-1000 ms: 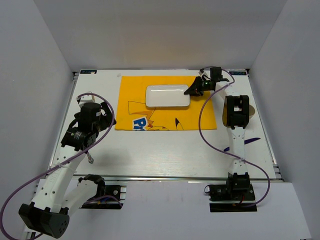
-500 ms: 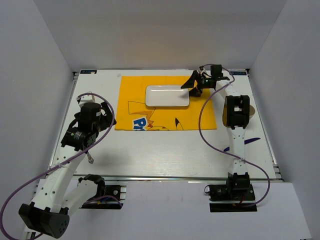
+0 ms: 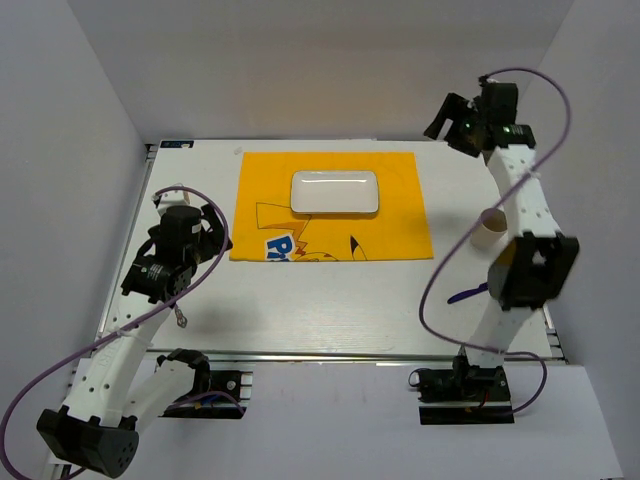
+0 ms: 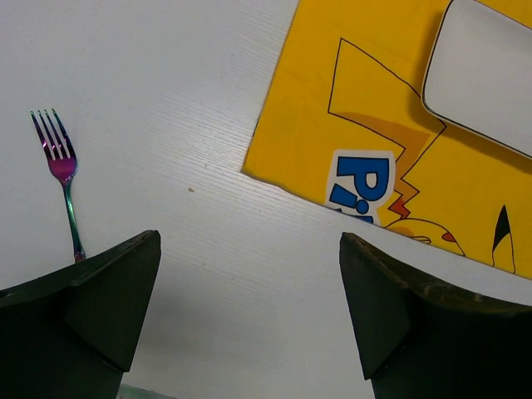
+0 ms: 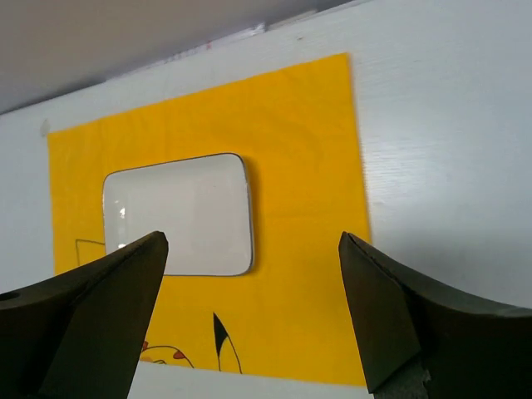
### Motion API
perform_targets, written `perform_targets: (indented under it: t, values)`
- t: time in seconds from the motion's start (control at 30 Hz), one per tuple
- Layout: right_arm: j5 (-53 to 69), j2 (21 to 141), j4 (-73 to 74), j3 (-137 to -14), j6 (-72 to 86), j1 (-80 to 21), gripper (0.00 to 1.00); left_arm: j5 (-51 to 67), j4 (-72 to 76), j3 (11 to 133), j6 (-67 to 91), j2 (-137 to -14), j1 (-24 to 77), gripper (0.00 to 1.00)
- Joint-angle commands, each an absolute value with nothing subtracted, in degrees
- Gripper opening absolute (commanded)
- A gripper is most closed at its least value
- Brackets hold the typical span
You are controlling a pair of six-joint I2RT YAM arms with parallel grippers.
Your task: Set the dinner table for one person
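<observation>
The table (image 3: pixel 300 310) is spread beneath both arms. A white plate (image 3: pixel 335 192) is set on the yellow mat (image 3: pixel 400 200) toward 12 o'clock. The right claw (image 5: pixel 253 239), at 1 o'clock, is held wide and empty. So is the left claw (image 4: pixel 249 241), at 8 o'clock, near a fork (image 4: pixel 60 166).

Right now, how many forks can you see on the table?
1. The fork lies on the bare dinner table, left of the yellow mat. A purple thing beside the right arm is partly hidden, so it might be another.
</observation>
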State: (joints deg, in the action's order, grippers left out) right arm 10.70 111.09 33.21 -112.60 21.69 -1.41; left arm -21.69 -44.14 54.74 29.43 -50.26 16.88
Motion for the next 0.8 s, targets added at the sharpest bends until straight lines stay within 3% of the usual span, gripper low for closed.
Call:
perform_targets:
  t: [0.0,0.07,0.2,0.37,0.77]
  values:
    - [-7.03,96.57,31.94,-97.95,20.13,-1.06,0.89,-22.32,-43.77,54.84,29.62,-49.22,16.61,0.98]
    - [-3.52,91.17,29.71,-87.48,19.42,-0.62,0.89,-21.89,-43.59,54.67,29.53,-49.48,16.61,0.98]
    - [-13.78,82.98,33.22,-79.21,21.53,-0.7,0.89,-21.09,-43.59,54.76,29.53,-50.71,16.61,0.98]
    - [-14.94,79.89,29.45,-69.01,21.8,2.46,0.89,-19.87,-43.24,54.76,29.0,-51.15,16.61,0.98]
    - [-14.33,90.17,29.0,-73.73,21.27,5.62,0.89,-16.44,-42.01,54.32,27.69,-53.52,16.61,0.98]
